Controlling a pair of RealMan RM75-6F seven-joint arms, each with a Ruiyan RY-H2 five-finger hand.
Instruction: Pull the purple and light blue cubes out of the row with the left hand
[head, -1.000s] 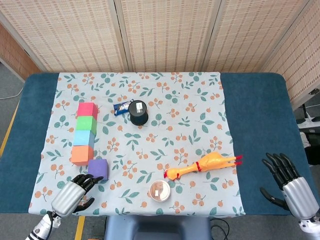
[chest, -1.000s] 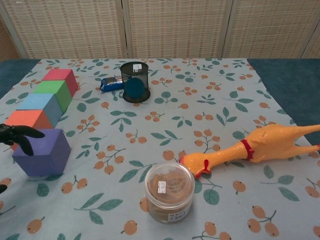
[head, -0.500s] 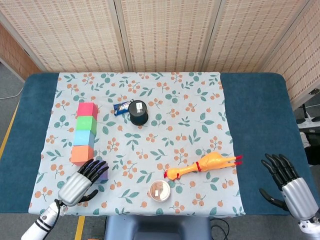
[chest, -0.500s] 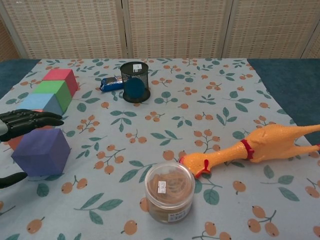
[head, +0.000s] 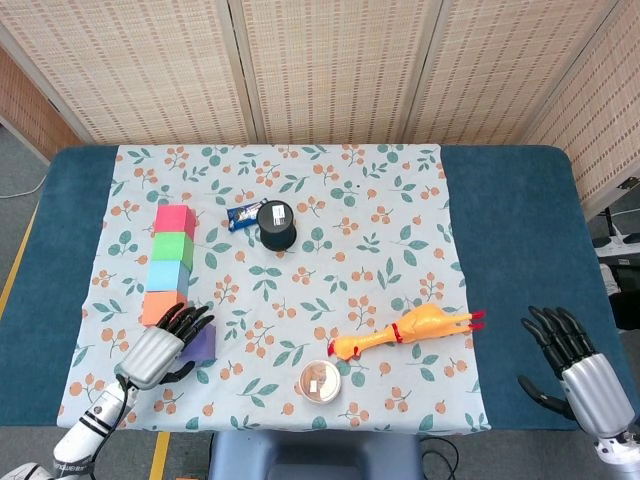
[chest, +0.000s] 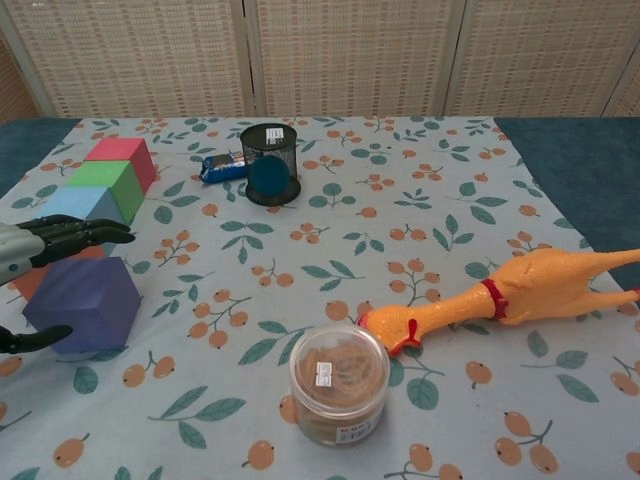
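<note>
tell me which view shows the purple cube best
The chest view: the purple cube sits near the camera with its top and front faces clear. In the head view, the left robot hand covers part of the purple cube, leaving about half in sight.

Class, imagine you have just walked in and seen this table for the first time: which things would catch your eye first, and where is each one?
Probably the column of bright cubes on the cloth's left side, with the pink cube farthest, then green, light blue cube and orange. At its near end the left hand hovers spread over the purple cube. The orange rubber chicken lying right of centre also stands out.
</note>
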